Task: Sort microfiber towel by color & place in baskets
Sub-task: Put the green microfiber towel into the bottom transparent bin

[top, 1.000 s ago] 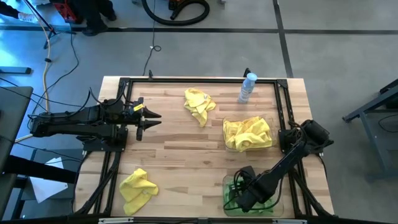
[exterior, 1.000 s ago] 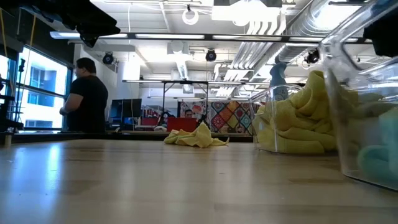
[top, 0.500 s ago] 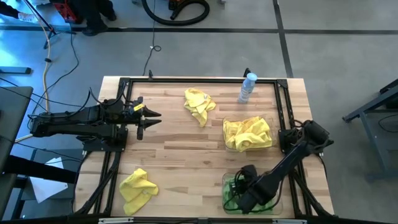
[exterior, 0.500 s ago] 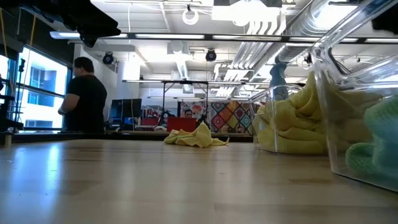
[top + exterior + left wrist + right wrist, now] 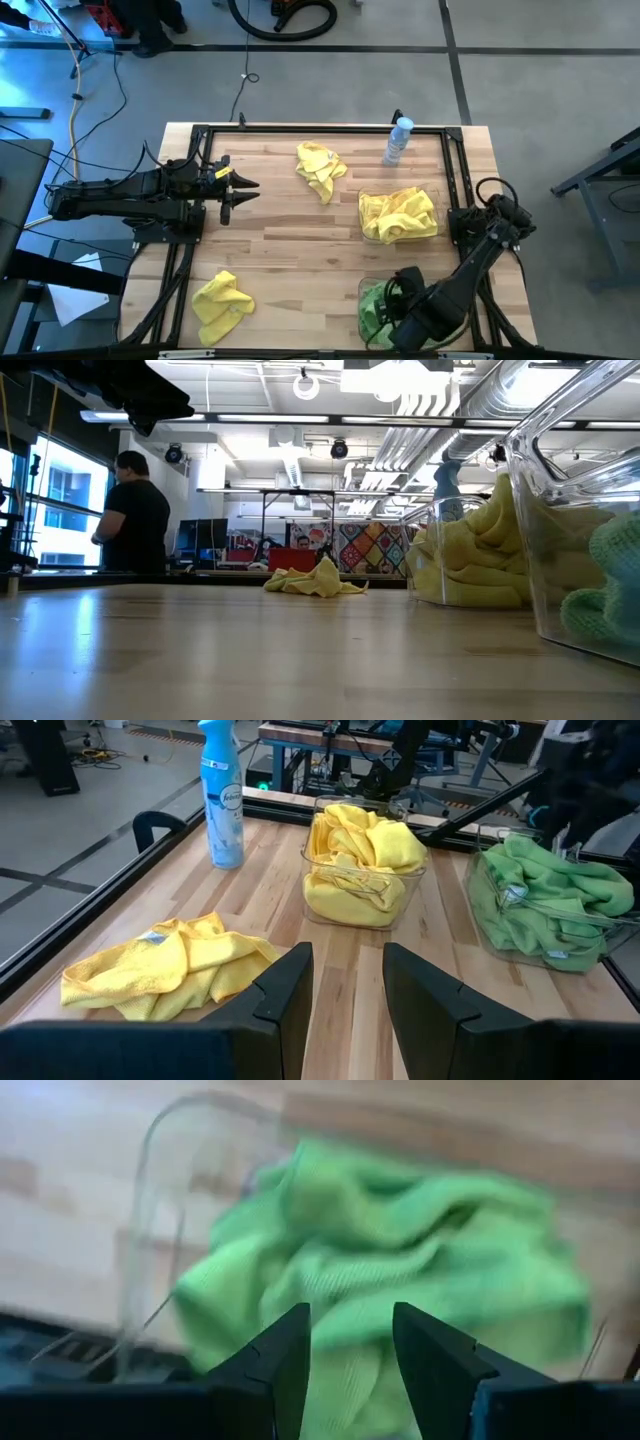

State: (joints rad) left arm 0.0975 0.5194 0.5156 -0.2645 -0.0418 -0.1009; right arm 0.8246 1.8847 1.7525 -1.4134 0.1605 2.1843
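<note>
My right gripper (image 5: 350, 1330) hangs open, pointing down, above the near right basket (image 5: 366, 325), which holds green microfiber towel (image 5: 400, 1250); nothing is between its fingers. The far basket (image 5: 362, 235) is full of yellow towel (image 5: 398, 214). One loose yellow towel (image 5: 320, 168) lies rumpled on the table at the far middle. Another yellow towel (image 5: 222, 303) lies at the near left. My left gripper (image 5: 250, 191) waits open and level over the table's left side. It points toward the baskets (image 5: 365, 870).
A light blue spray bottle with a blue cap (image 5: 398, 140) stands at the far right, behind the yellow basket. A black metal frame (image 5: 300, 128) runs around the table's edges. Bare wood lies in the table's middle (image 5: 300, 240). A person (image 5: 135, 515) stands in the room beyond the table.
My right gripper has risen straight up out of the green basket. The green towel has stayed behind, bunched inside the basket. In the low view the dark hand has left the top right corner.
</note>
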